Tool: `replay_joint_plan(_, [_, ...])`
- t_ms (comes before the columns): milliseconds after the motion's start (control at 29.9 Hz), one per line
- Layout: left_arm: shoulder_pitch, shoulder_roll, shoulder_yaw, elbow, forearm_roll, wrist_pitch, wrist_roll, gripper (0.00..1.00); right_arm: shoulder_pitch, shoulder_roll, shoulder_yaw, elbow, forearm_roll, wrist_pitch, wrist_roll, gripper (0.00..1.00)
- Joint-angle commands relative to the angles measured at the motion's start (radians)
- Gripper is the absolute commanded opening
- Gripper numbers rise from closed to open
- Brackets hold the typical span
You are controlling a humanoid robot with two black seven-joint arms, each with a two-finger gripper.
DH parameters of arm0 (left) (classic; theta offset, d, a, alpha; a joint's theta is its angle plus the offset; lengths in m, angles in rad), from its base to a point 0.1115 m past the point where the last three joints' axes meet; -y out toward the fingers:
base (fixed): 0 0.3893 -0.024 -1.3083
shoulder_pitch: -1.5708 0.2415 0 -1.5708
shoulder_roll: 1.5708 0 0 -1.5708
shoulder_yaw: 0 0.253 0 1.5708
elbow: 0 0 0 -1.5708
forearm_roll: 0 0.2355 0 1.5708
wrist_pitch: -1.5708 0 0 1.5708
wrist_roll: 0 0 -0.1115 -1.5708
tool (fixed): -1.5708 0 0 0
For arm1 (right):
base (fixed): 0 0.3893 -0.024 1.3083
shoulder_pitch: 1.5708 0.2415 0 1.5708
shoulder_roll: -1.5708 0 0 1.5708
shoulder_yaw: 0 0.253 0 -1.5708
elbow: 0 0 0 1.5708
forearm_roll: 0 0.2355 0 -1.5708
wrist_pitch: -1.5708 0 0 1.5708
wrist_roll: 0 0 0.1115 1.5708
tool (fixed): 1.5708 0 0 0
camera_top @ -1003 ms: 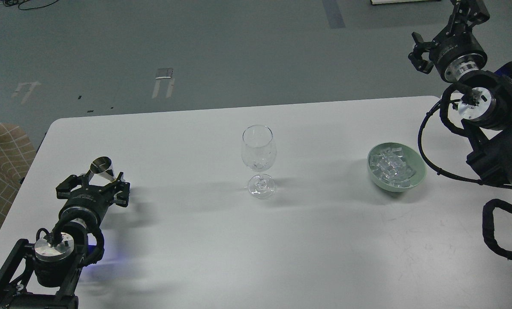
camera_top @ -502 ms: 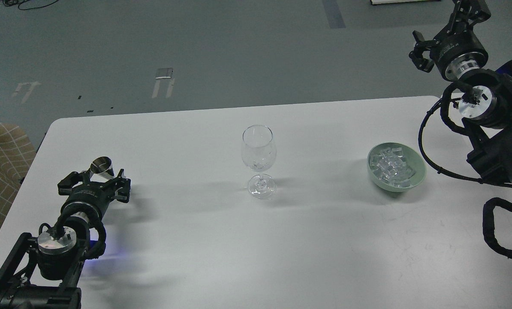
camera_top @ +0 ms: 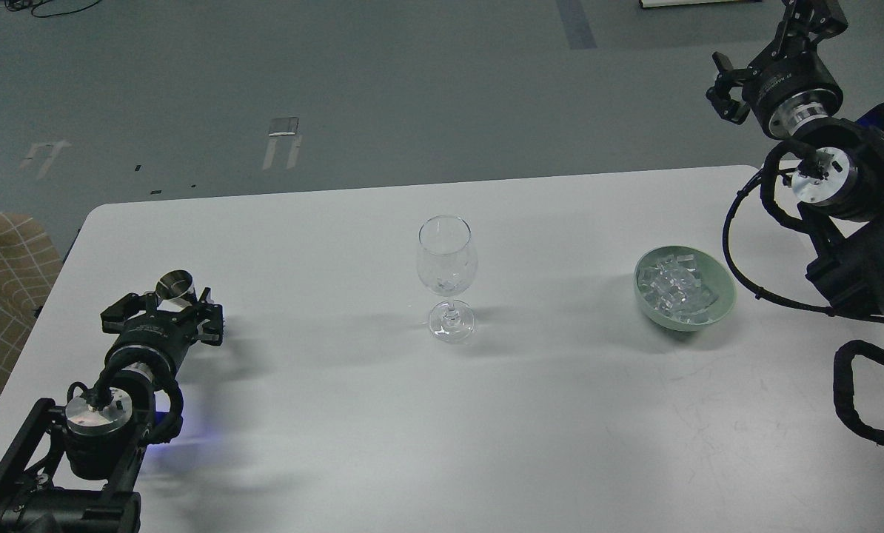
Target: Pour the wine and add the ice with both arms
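Surface: white table (camera_top: 338,414), rounded far corners, on grey floor (camera_top: 338,81) marked with pale tape.

Left gripper (camera_top: 162,314): low over the table's near-left, fingers spread around a small metal cup (camera_top: 175,285), which shows just beyond them; whether they grip it I cannot tell.

Right gripper (camera_top: 760,44): raised past the table's far-right edge, fingers apart, holding nothing.

Wine glass (camera_top: 446,275): upright, well right of my left gripper.

Ice (camera_top: 675,289): heaped in green bowl (camera_top: 720,292), below and left of my right gripper.

Change: left gripper has shifted slightly at the same height, cup unmoved, since a second ago; right gripper barely shifted.
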Motion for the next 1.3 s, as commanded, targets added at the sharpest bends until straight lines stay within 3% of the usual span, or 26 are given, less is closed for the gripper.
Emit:
replay_joint_plan(0, [0.000, 0.000, 0.000, 0.005, 0.000, -0.012, 0.001, 0.57, 0.004, 0.000, 0.000, 0.000, 0.000, 0.000, 0.000, 1.00])
replay_joint_plan(1037, [0.003, -0.012, 0.002, 0.034, 0.000, -0.055, -0.001, 0.53, 0.005, 0.000, -0.002, 0.000, 0.000, -0.005, 0.000, 1.00])
replay_joint_plan(1271, [0.006, -0.015, 0.002, 0.034, 0.002, -0.090, 0.001, 0.48, 0.005, -0.008, -0.002, 0.000, 0.000, -0.005, 0.000, 1.00])
